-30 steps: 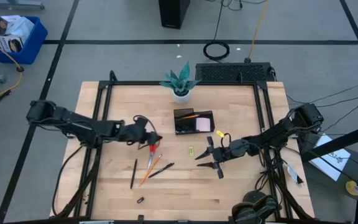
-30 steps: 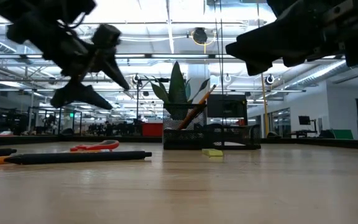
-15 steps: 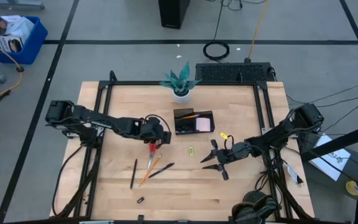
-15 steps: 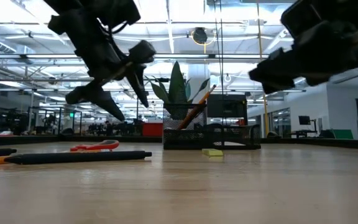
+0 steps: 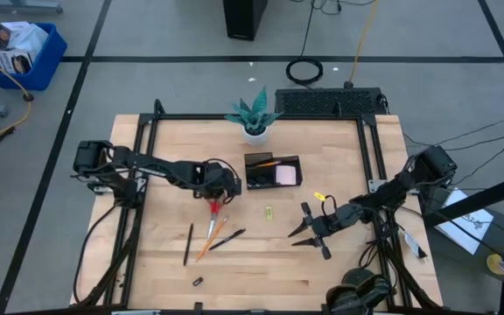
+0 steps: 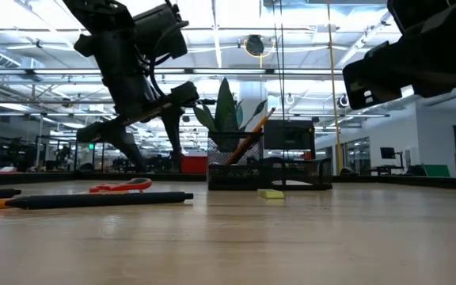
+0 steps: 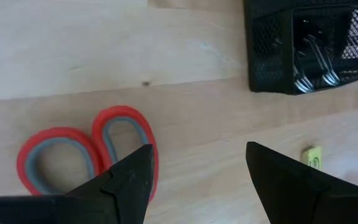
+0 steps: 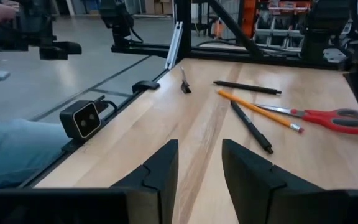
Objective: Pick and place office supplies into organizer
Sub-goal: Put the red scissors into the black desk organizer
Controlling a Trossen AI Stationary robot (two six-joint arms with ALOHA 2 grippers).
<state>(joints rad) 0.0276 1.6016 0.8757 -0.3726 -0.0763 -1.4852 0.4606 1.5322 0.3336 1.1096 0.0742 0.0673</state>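
Wooden tabletop (image 5: 339,166) inside a black frame, open workshop floor all round. Left gripper (image 5: 220,189) parked right over the handle end of the red-handled scissors (image 5: 213,219), jaws spread wide and empty. Scissors lying with the long axis running from the loops, nearest the organizer (image 5: 272,171), down toward the front edge, blades pointing away among an orange pencil (image 5: 210,241) and two black pens (image 5: 188,243). Organizer just beyond the loops, so likely a short carry once gripped. Left arm clearly nearer; right gripper (image 5: 312,233) well apart on the far side of the tabletop, partly open, holding nothing, with a small yellow-green block (image 5: 269,211) lying between it and the scissors.

From the left wrist: red loops (image 7: 86,149) with grey lining directly ahead of one finger (image 7: 126,180), the other finger off to the side, so the jaws look offset from the loops rather than straddling them; mesh wall of the organizer (image 7: 272,56) with metal clips inside.

From table height: gripper (image 6: 145,119) plainly off the wood, scissors (image 6: 121,186) flat below, a pencil leaning out of the organizer (image 6: 267,170). Height not readable from above.
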